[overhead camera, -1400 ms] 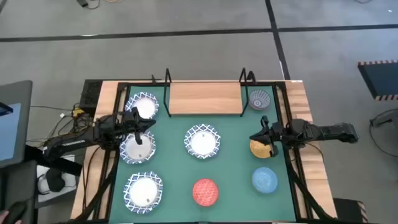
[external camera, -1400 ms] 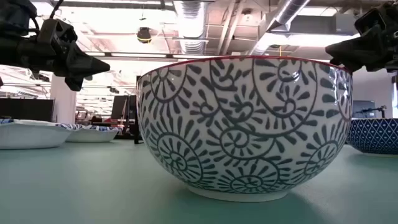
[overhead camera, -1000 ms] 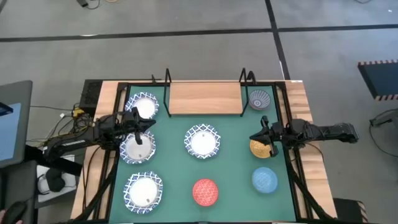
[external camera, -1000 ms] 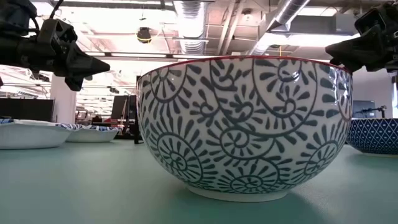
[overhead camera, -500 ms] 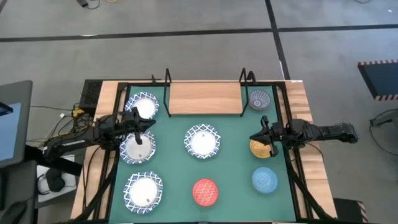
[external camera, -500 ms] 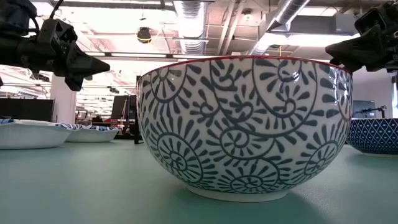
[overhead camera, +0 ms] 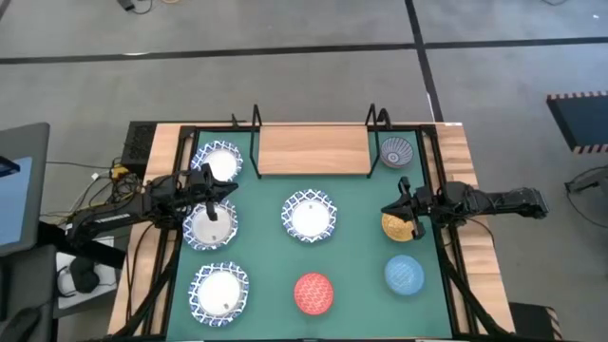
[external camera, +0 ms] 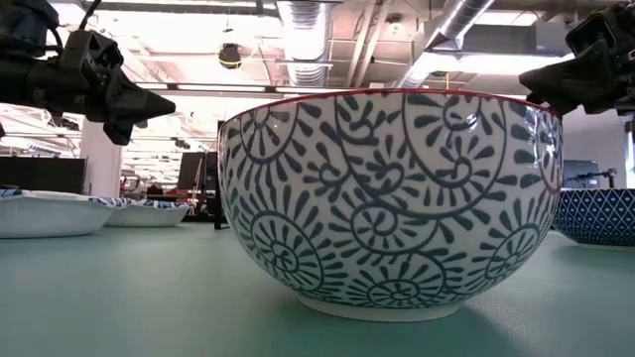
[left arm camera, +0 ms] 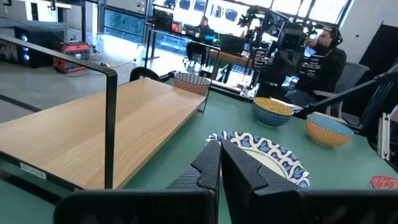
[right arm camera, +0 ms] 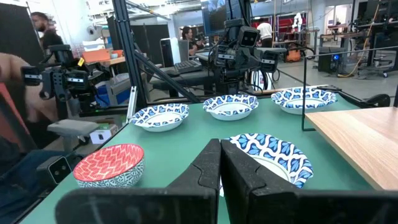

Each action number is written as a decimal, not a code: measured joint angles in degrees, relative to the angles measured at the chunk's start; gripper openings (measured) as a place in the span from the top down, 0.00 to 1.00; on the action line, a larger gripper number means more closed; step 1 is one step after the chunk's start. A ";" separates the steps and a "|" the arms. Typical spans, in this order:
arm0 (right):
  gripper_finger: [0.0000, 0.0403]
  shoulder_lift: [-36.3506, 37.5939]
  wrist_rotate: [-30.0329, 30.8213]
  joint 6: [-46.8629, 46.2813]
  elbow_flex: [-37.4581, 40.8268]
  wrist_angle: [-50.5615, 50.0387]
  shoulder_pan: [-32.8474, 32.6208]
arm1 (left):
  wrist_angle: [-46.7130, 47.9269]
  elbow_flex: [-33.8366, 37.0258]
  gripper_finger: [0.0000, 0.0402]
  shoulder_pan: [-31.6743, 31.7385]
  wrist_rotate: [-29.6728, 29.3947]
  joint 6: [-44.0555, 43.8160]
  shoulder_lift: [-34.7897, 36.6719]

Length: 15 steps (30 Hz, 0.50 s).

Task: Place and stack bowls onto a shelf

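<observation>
Eight round bowls (overhead camera: 310,216), flat wooden shelf (overhead camera: 313,150)

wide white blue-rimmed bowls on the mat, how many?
4. Three in a column on the left: far, middle under the left gripper, near. One at mat centre. The shelf holds none; none appear hidden.

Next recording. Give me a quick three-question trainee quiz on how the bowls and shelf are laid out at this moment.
1. True or false: the shelf has no bowl on it.
2. Where is the grey-blue bowl? A) on the shelf board. B) on the green mat, beside the shelf's right end. C) stacked inside another bowl.
3. How many white blue-rimmed bowls does the high view show?

Key: 1 true; 2 B; 3 four.
</observation>
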State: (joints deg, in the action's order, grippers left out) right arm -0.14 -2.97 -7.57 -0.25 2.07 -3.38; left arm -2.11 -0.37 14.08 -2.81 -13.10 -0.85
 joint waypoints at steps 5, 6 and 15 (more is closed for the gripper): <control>0.90 0.00 -0.02 0.00 0.00 -0.01 0.01 | 0.00 0.01 1.00 -0.01 -0.02 0.00 0.01; 0.90 0.00 -0.01 0.00 0.00 -0.01 0.01 | 0.00 0.00 1.00 -0.01 -0.01 0.02 0.00; 0.90 -0.02 0.01 0.00 0.00 -0.01 0.02 | -1.94 -0.01 1.00 0.03 -10.15 5.59 0.01</control>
State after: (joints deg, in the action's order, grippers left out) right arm -0.16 -2.96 -7.57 -0.25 2.07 -3.36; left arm -4.05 -0.38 14.11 -12.96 -7.51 -0.84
